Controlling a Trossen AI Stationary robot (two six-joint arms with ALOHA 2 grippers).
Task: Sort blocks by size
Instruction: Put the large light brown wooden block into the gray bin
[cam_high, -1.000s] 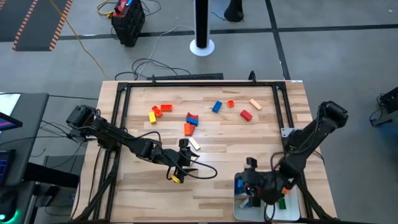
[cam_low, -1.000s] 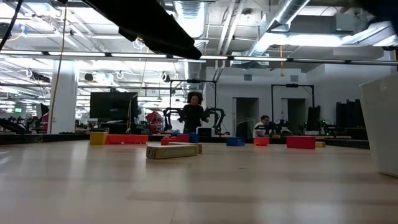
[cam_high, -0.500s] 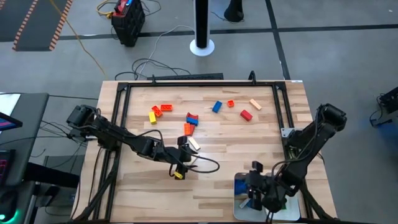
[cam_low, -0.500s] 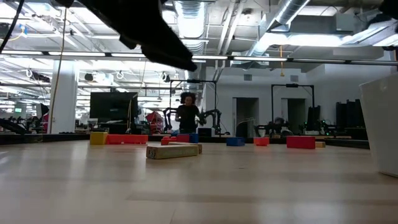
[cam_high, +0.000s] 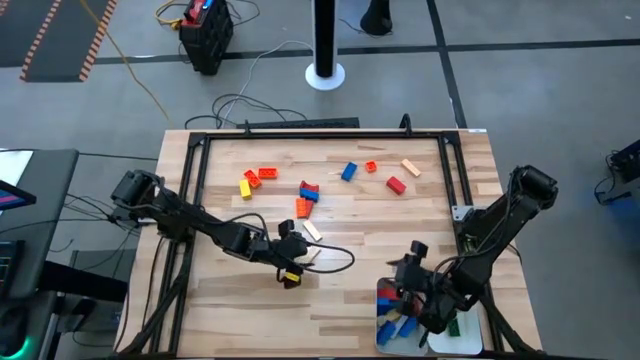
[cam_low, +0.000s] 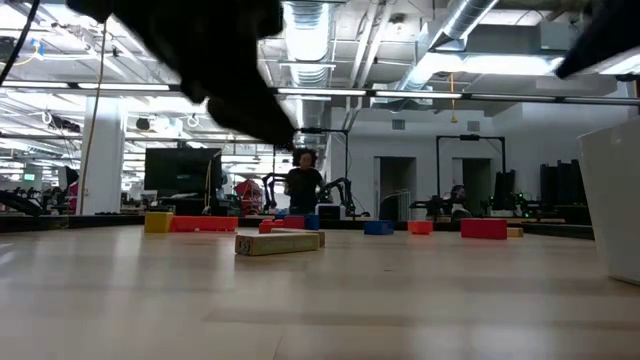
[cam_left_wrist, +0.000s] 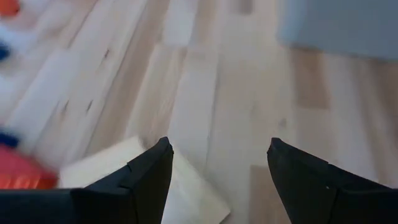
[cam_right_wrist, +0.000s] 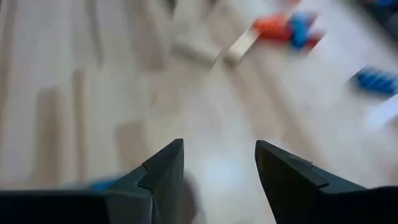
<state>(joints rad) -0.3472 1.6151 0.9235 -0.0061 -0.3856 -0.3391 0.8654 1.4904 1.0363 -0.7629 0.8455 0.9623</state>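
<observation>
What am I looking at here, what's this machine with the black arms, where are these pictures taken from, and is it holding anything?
It is a robot with two dark arms at a wooden table, sorting toy blocks. One picture looks straight down from above, one looks level across the tabletop into the room behind, and two come from cameras on the wrists, each looking past that arm's own two fingers.

From above, the left gripper is near the table's middle, beside a tan block. A small yellow piece shows right at it; I cannot tell whether it is carried. The right gripper is at the edge of a white tray that holds several blocks. In the wrist pictures both pairs of fingers stand apart with nothing between them.

More blocks, red, orange, blue, yellow and tan, lie scattered farther back.
</observation>
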